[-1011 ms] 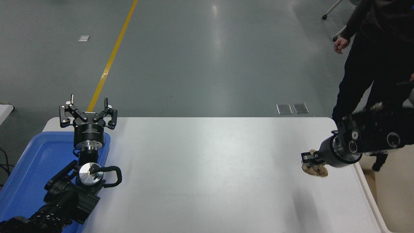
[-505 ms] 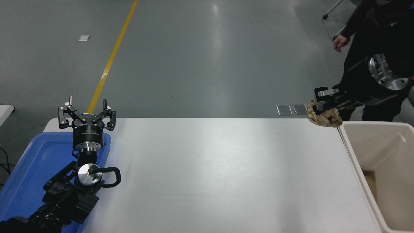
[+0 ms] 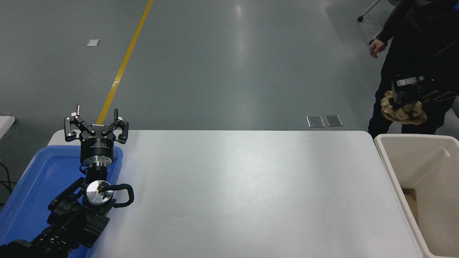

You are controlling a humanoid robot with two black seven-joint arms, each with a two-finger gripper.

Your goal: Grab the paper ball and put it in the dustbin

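Head view: our right gripper (image 3: pixel 404 104) at 2 o'clock is clamped on the paper ball (image 3: pixel 403 111), held in the air above the dustbin (image 3: pixel 385 157); left gripper (image 3: pixel 96 122) parked at 9 o'clock, fingers spread

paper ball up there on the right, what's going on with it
The right gripper holds the paper ball in the air, above the far end of the dustbin beside the white table. It has not been dropped yet. The left gripper is parked open over the blue tray. A person stands behind.
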